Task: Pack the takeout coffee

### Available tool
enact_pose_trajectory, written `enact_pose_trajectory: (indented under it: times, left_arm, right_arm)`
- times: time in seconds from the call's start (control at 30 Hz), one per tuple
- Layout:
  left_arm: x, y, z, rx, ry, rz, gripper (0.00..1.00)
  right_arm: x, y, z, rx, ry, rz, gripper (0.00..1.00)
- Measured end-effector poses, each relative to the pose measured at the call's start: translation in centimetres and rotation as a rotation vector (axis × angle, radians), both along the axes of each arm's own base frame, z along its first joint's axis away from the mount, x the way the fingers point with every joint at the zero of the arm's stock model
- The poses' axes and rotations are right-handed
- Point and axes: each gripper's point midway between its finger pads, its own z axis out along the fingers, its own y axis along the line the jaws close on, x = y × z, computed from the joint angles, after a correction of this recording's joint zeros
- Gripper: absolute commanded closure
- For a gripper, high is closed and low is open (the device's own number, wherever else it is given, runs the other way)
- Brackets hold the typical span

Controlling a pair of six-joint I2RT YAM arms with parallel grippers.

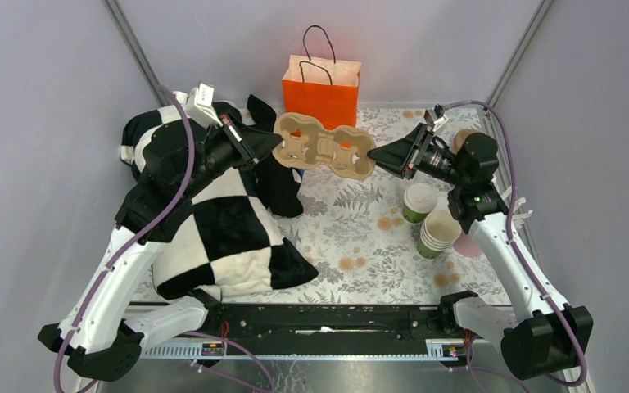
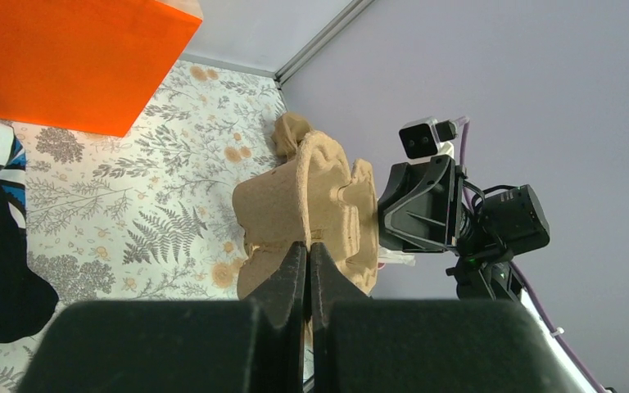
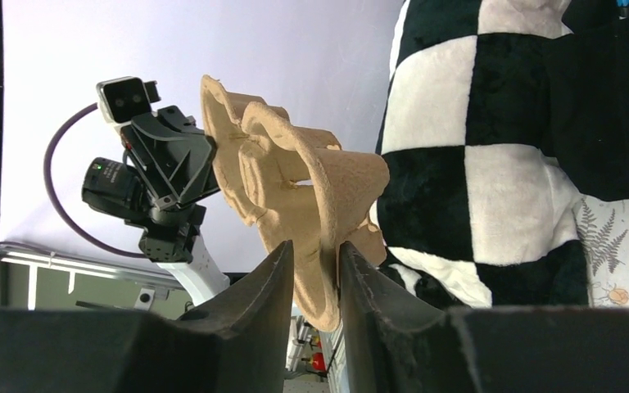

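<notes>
The surface (image 1: 352, 237) has a cloth with leaves and flowers on it. A big black and white checked blanket (image 1: 229, 229) lies in a heap on the left side. An orange paper bag (image 1: 321, 94) with black handles stands upright at the back. A brown cardboard cup tray (image 1: 325, 147) is up in the air in front of the bag, held between the two arms. The left gripper (image 1: 272, 149) has its jaws pressed together, pinching the left end of the tray. The right gripper (image 1: 374, 155) is at the other end, with one jaw on each side of the tray's edge, and the edge is thinner than the gap between them. On the right side a stack of green cups (image 1: 438, 233) leans a little. The takeout coffee (image 1: 418, 202), a small green cup with a white lid, stands upright on the surface just beside the stack, on its far side, below the right gripper.
</notes>
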Motion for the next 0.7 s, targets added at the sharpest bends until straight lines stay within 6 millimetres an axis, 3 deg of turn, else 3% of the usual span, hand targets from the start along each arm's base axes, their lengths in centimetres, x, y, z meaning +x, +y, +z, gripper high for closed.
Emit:
enact_pose_trajectory:
  times: [0.23, 0.37, 0.43, 0.53, 0.63, 0.7]
  left_arm:
    - [0.1, -0.1, -0.1, -0.018, 0.007, 0.001, 1.00]
    - [0.2, 0.1, -0.3, -0.023, 0.015, 0.010, 0.97]
    - [0.2, 0.2, -0.4, -0.022, 0.022, 0.015, 0.75]
    - [0.6, 0.6, -0.9, -0.016, 0.044, 0.045, 0.28]
    - [1.7, 1.9, -2.4, 0.038, 0.103, 0.134, 0.08]
    - [2.8, 2.8, -3.0, 0.082, 0.129, 0.196, 0.02]
  right_arm:
    - [0.0, 0.0, 0.2, 0.032, -0.005, 0.003, 1.00]
    - [-0.3, -0.1, 0.4, 0.030, -0.009, -0.003, 1.00]
    - [-0.8, -0.3, 0.5, 0.015, -0.014, -0.016, 1.00]
    - [-1.4, -0.8, 1.0, -0.034, -0.025, -0.048, 1.00]
    - [-1.4, -1.9, 2.5, -0.133, -0.054, -0.138, 1.00]
    - [-1.3, -3.5, 4.0, -0.241, -0.081, -0.244, 1.00]
